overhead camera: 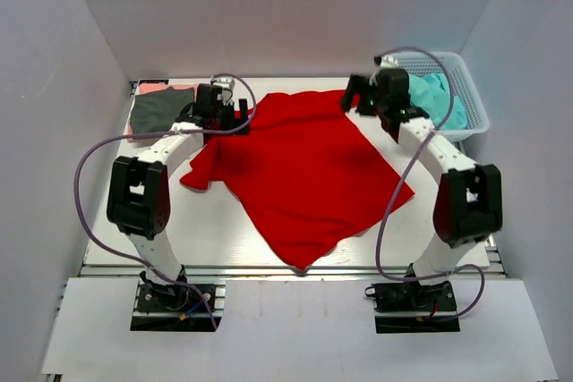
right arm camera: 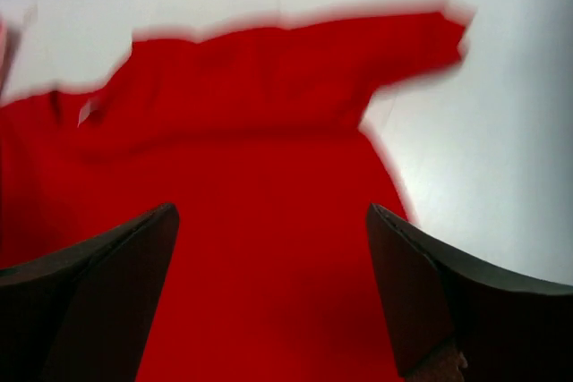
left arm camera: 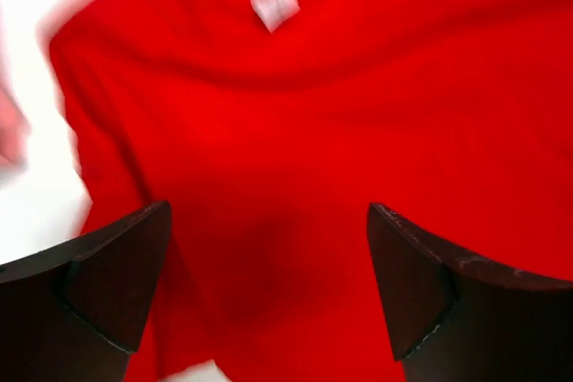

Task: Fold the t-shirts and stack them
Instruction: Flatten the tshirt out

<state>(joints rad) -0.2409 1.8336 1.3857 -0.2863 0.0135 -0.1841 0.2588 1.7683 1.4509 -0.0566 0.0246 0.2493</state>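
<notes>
A bright red t-shirt [overhead camera: 300, 172] lies spread out on the white table, collar towards the back, one sleeve at the left. A folded dark grey shirt [overhead camera: 161, 109] lies on a salmon pink one [overhead camera: 154, 88] at the back left. My left gripper [overhead camera: 237, 114] is open above the red shirt's left shoulder; in the left wrist view [left arm camera: 269, 248] red cloth with a white neck label [left arm camera: 273, 2] fills the space between the fingers. My right gripper [overhead camera: 358, 96] is open above the shirt's right shoulder; the right wrist view [right arm camera: 269, 257] shows the right sleeve [right arm camera: 416, 42] ahead.
A white lattice basket [overhead camera: 461, 96] holding teal cloth [overhead camera: 434, 96] stands at the back right, close to the right arm. White walls enclose the table on three sides. Purple cables loop from both arms.
</notes>
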